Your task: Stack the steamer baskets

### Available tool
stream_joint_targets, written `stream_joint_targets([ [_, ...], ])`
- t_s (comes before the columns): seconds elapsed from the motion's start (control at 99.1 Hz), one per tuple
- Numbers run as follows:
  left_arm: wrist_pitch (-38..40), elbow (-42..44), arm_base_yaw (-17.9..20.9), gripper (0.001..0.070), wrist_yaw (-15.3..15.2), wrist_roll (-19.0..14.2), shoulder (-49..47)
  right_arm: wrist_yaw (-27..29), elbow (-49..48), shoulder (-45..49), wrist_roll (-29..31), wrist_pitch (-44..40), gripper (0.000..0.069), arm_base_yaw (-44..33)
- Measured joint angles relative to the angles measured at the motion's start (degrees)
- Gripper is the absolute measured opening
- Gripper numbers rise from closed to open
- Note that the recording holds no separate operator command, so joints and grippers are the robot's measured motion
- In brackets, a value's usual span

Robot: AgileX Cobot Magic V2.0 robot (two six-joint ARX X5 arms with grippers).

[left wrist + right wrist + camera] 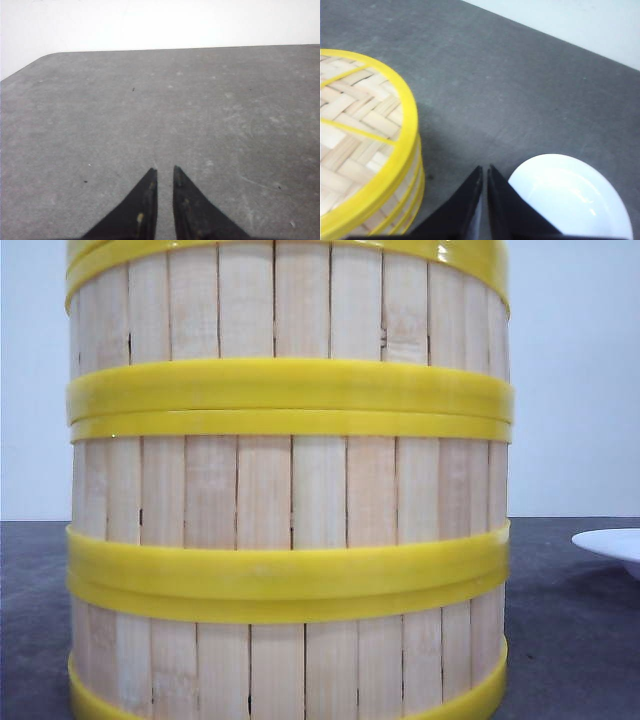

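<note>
Filling the front camera, the steamer baskets (290, 490) stand stacked three tiers high on the grey table (200, 110), so stacking looks finished; next is only backing off. Beside them sits a white plate (570, 200). Left gripper (165, 172) and right gripper (485, 170) both hang pinched together, empty.

My left pincer (165, 170) hangs with fingertips nearly touching, holding nothing; my right pincer (485, 169) is likewise closed and empty.
</note>
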Motion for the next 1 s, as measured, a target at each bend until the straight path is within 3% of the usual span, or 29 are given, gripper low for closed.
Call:
stream_joint_targets([
  [0.141,0.0,0.0,0.0,0.0030,0.0,0.0,0.0,4.3,0.0,0.0,-1.9,1.5,0.0012,-0.6],
  [0.262,0.0,0.0,0.0,0.0030,0.0,0.0,0.0,4.4,0.0,0.0,-7.0,8.6,0.0012,-5.3],
  [0.353,0.0,0.0,0.0,0.0030,0.0,0.0,0.0,-0.7,-0.2,0.0,-11.7,15.3,0.0012,-11.6],
  [0.454,0.0,0.0,0.0,0.0030,0.0,0.0,0.0,-10.1,-1.6,-0.1,-15.9,21.0,0.0012,-21.0],
  [0.686,0.0,0.0,0.0,0.0030,0.0,0.0,0.0,-24.2,-10.0,-2.1,-17.8,29.9,0.0012,-42.5],
  [0.827,0.0,0.0,0.0,0.0030,0.0,0.0,0.0,-26.1,-18.3,-6.8,-18.0,36.5,0.0012,-49.7],
  [0.999,0.0,0.0,0.0,0.0030,0.0,0.0,0.0,-26.1,-30.7,-13.4,-18.0,44.0,0.0012,-53.0],
])
